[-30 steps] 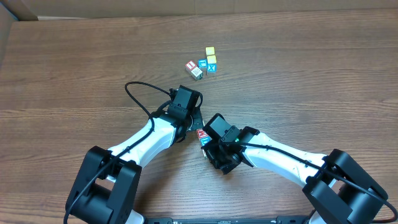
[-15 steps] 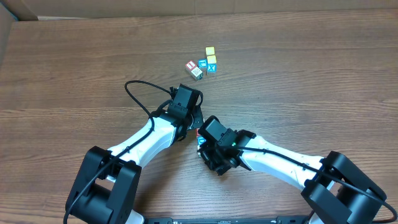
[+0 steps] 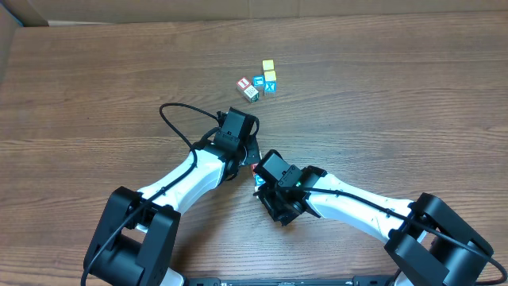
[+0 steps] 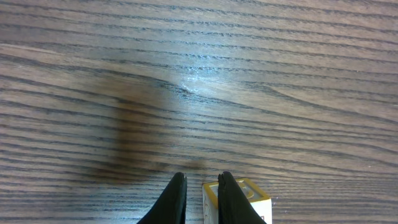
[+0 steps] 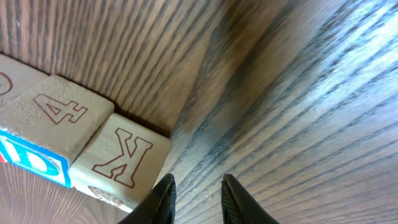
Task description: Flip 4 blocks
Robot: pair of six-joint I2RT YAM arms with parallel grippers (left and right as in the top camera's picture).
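In the right wrist view, pale wooden blocks lie in a row at the left. One shows a red K (image 5: 121, 158). The one beside it shows a red 4 on top and a blue D on its side (image 5: 50, 121). My right gripper (image 5: 198, 179) is open just right of the K block, with only bare wood between its fingers. My left gripper (image 4: 200, 177) is shut on nothing. A pale block with a yellow-framed face (image 4: 245, 198) sits against the outer side of its right finger. From overhead, the two grippers meet over these blocks (image 3: 256, 169), which are mostly hidden.
A separate cluster lies farther back on the wooden table (image 3: 381, 103): a red-and-white cube (image 3: 244, 83), a blue cube (image 3: 259, 82), two yellow cubes (image 3: 269, 70) and a blue X cube (image 3: 270, 86). A black cable (image 3: 171, 119) loops beside the left arm.
My right arm has slid a little left over the near blocks, hiding most of the red face that showed before. The left arm has stayed still.
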